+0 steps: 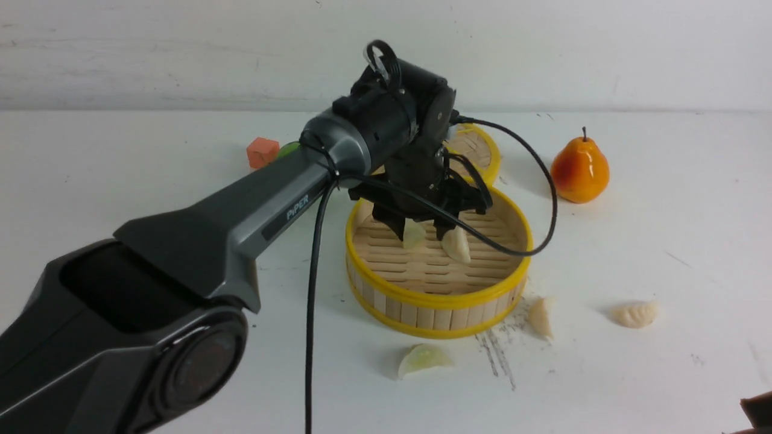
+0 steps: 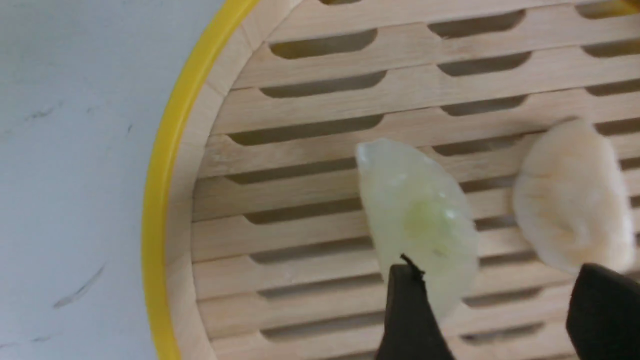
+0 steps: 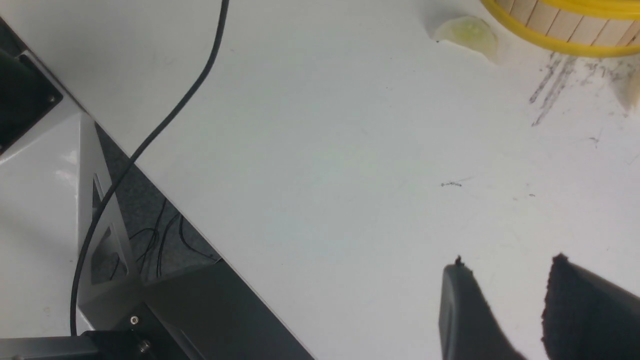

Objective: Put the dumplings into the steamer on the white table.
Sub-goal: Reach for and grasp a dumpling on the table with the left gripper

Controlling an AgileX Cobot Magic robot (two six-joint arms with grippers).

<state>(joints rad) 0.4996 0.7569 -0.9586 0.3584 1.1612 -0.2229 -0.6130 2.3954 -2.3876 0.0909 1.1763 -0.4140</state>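
Left tool (image 1: 421, 234) with jaws apart above translucent greenish dumpling (image 2: 420, 225) and cream one (image 2: 570, 200) on steamer (image 1: 434, 295) slats.

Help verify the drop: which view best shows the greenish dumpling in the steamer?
Left wrist view: the greenish dumpling fills the middle. Front view shows it small, at the left gripper; right wrist view misses it.

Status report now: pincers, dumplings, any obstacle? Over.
Left pincer open in steamer, greenish dumpling by one finger. Right pincer open, empty, over table. Two dumplings in, three outside. Nothing blocks them.
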